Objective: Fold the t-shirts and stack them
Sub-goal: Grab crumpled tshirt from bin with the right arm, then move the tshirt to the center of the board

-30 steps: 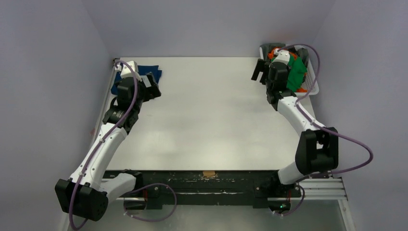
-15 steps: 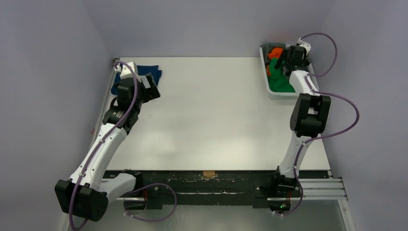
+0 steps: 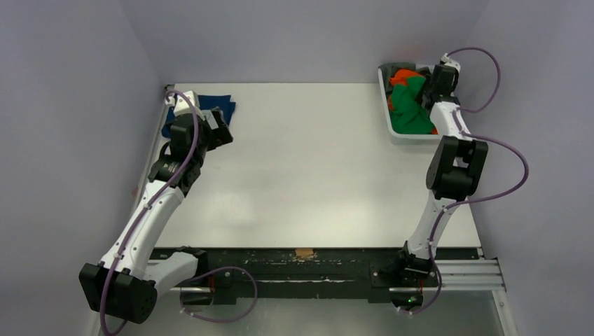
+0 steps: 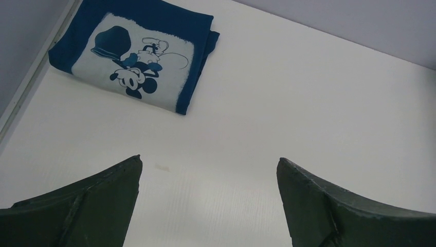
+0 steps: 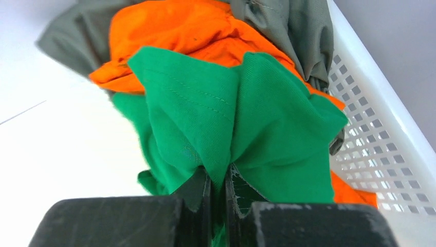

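Right end effector (image 5: pixel 218 181) clamped on a fold of the plain bright green cloth t-shirt (image 5: pixel 257 123), which lies in the white perforated plastic basket (image 5: pixel 380 128) at the far right of the table (image 3: pixel 308 154). Step: fetching the next shirt. Next move needs a clean lift out, then spreading flat. Left end effector (image 4: pixel 208 160) apart near the folded navy blue printed t-shirt (image 4: pixel 139 56).

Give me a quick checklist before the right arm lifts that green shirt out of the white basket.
1. Right gripper shut on the bright green cloth t-shirt: ok, a fold is pinched between its jaws.
2. Green shirt free of the orange t-shirt and grey t-shirt beneath: cannot tell, all bunched together.
3. White perforated plastic basket wall apart from the pinch: ok.
4. Left gripper open and empty: ok.
5. Folded navy blue printed t-shirt flat on the white table: ok.
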Controlling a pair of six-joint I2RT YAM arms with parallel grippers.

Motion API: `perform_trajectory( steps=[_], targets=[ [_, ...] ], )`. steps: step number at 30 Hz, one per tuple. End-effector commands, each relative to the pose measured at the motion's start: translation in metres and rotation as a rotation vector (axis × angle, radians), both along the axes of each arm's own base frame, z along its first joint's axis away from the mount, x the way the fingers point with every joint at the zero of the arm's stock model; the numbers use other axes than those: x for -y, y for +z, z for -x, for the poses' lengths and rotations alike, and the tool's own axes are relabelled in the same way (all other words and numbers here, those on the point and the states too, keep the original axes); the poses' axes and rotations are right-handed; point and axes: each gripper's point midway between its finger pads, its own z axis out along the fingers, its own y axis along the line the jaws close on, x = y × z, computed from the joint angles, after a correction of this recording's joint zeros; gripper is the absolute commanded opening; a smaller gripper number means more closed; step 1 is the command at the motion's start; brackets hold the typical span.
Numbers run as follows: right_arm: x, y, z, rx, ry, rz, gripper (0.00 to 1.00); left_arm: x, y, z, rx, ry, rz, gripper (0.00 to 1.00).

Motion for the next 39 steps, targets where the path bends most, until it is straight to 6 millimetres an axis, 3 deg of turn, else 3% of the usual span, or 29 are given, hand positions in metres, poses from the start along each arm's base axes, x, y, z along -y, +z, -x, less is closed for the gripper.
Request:
perform_trajectory(
  steps=[1,7,12,19,23,27,29,33,36,39],
  targets=[
    [-0.033,0.117,0.011,0.263,0.12,-0.038,0.0,-0.001,0.026,0.0,0.072,0.015,0.033,1.0],
    [-0.076,0.21,0.044,0.482,0.27,-0.081,0.0,0.002,0.023,-0.001,0.073,-0.001,0.035,1.0],
    [-0.129,0.286,0.07,0.624,0.444,-0.082,0.0,0.004,0.02,-0.002,0.071,-0.017,0.031,1.0],
    [-0.248,0.366,0.11,0.776,0.787,-0.089,0.0,0.003,0.009,0.001,0.045,-0.015,0.023,1.0],
    [-0.312,0.39,0.13,0.832,0.976,-0.132,0.0,0.0,0.004,0.005,0.036,-0.001,0.023,1.0],
    [-0.369,0.393,0.143,0.83,1.148,-0.192,0.0,-0.008,-0.001,0.014,0.013,0.039,0.015,1.0],
    [-0.388,0.39,0.15,0.818,1.227,-0.23,0.0,-0.012,-0.004,0.018,0.003,0.056,0.011,1.0],
    [-0.391,0.362,0.151,0.752,1.238,-0.264,0.0,-0.019,-0.011,0.028,-0.027,0.094,0.006,1.0],
    [-0.367,0.291,0.132,0.604,1.074,-0.232,0.0,-0.023,-0.014,0.034,-0.044,0.115,0.007,1.0],
    [-0.324,0.216,0.128,0.444,0.918,-0.239,0.01,-0.024,-0.02,0.037,-0.068,0.127,0.012,1.0]
  ],
)
